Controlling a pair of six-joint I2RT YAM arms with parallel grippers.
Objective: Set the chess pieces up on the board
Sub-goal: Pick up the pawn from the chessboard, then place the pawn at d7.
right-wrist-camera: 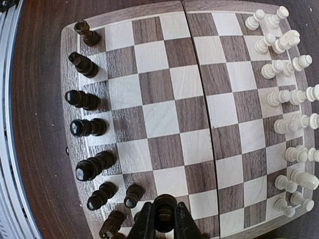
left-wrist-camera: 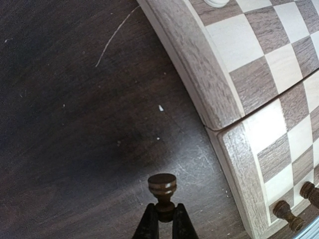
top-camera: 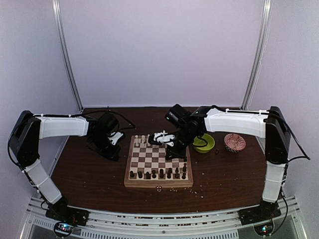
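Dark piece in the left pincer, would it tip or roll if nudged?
Likely tippy: the dark piece looks slim and tall. Its turned, round shape would probably roll once down. Glossy wood might slip in the left pincer.

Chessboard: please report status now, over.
Left gripper shut on dark pawn, beside board. Right gripper shut on dark piece, over dark side. Dark neighbours close.
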